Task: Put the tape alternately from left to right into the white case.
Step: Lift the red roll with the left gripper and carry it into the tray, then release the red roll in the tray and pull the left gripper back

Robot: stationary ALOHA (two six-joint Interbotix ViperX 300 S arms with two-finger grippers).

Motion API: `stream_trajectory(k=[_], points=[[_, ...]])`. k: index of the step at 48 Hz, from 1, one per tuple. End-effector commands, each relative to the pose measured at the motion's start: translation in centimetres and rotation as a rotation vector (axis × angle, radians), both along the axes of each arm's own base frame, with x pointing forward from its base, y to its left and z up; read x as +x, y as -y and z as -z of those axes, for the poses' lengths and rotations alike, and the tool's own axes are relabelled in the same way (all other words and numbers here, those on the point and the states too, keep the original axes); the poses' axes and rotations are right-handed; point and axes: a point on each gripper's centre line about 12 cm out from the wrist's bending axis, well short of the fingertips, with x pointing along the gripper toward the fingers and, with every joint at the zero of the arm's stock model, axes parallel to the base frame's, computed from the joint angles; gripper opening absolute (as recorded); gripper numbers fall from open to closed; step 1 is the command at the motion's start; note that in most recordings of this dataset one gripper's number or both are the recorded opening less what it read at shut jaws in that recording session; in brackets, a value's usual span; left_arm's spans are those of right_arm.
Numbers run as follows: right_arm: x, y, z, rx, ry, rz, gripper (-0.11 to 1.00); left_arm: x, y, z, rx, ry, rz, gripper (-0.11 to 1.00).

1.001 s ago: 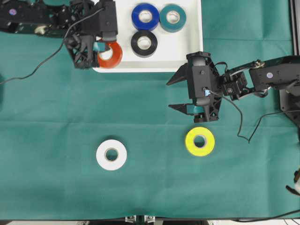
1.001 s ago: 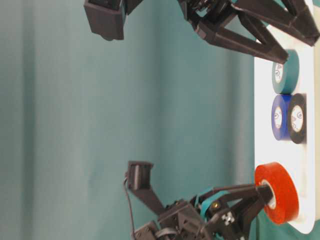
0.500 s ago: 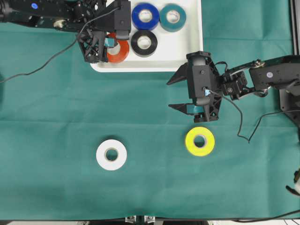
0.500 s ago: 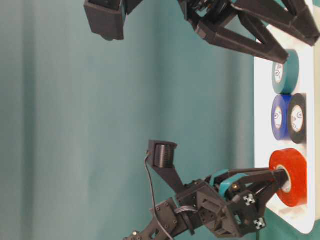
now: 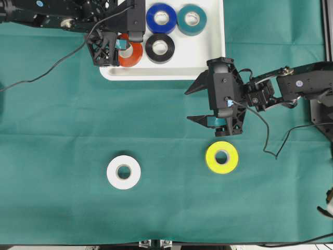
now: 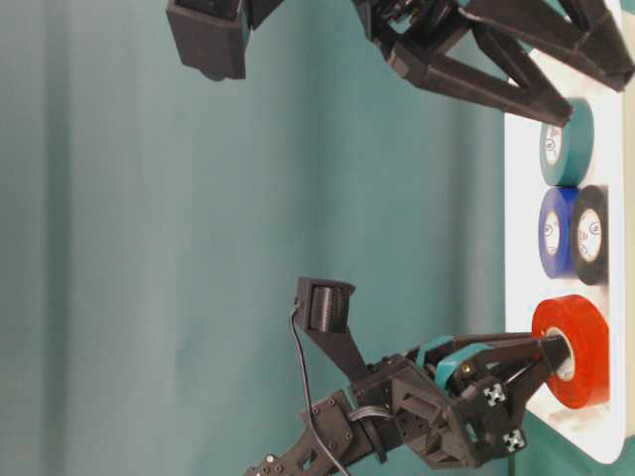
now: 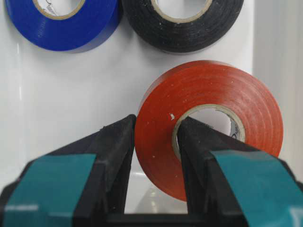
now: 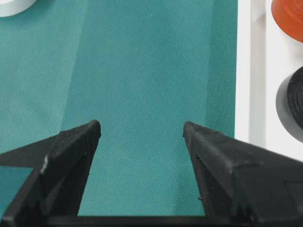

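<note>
The left hand is clamped on the red tape roll: in its wrist view one finger presses the roll's outer face while the other sits inside the core, so the wall of the roll is pinched between them. The roll is over the near left part of the white case, just left of the black roll; the table-level view shows it roughly flat, and whether it rests on the tray floor cannot be told.

The white case lies at the far middle of the green-covered worktop. Inside it, the blue roll and the teal roll sit side by side along the far edge, with the black roll just nearer than the blue one and touching it.

The right hand hovers over bare cloth just near of the case's near right corner, its fingers spread wide with nothing between them. The yellow roll lies flat just near of it. The white roll lies flat well to the left of the yellow one.
</note>
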Motion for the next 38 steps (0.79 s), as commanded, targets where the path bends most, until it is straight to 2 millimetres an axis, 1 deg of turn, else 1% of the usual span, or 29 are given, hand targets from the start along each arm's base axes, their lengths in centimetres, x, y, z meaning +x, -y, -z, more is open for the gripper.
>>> stream_trajectory(k=[1, 5, 7, 9, 13, 19, 21, 22, 25, 38], points=[[0.3, -0.2, -0.7, 0.006, 0.026, -0.004, 0.78, 0.6, -0.4, -1.4, 0.016, 0.043, -0.005, -0.03], [0.3, -0.2, -0.7, 0.006, 0.025, -0.004, 0.78, 0.5, -0.4, -1.3, 0.014, 0.040, -0.006, -0.02], [0.3, -0.2, -0.7, 0.007, 0.026, -0.005, 0.78, 0.5, -0.3, -1.3, 0.015, 0.039, -0.003, 0.03], [0.3, -0.2, -0.8, 0.006, 0.028, -0.004, 0.78, 0.6, -0.2, -1.3, 0.015, 0.039, 0.001, 0.11], [0.3, -0.2, -0.8, 0.006, 0.028, -0.004, 0.78, 0.6, -0.1, -1.3, 0.016, 0.040, 0.004, 0.30], [0.3, -0.2, -0.8, 0.006, 0.028, -0.004, 0.78, 0.6, 0.2, -1.5, 0.016, 0.043, 0.009, 0.67], [0.3, -0.2, -0.8, 0.006, 0.028, -0.004, 0.78, 0.7, 0.2, -1.6, 0.017, 0.048, 0.011, 0.77], [0.3, -0.2, -0.8, 0.006, 0.028, -0.004, 0.78, 0.7, 0.3, -1.6, 0.017, 0.046, 0.012, 0.78], [0.3, -0.2, -0.8, 0.006, 0.028, -0.004, 0.78, 0.7, 0.3, -1.7, 0.017, 0.049, 0.012, 0.73], [0.3, -0.2, -0.8, 0.006, 0.028, -0.004, 0.78, 0.8, 1.1, -1.7, 0.016, 0.050, 0.030, 0.74]])
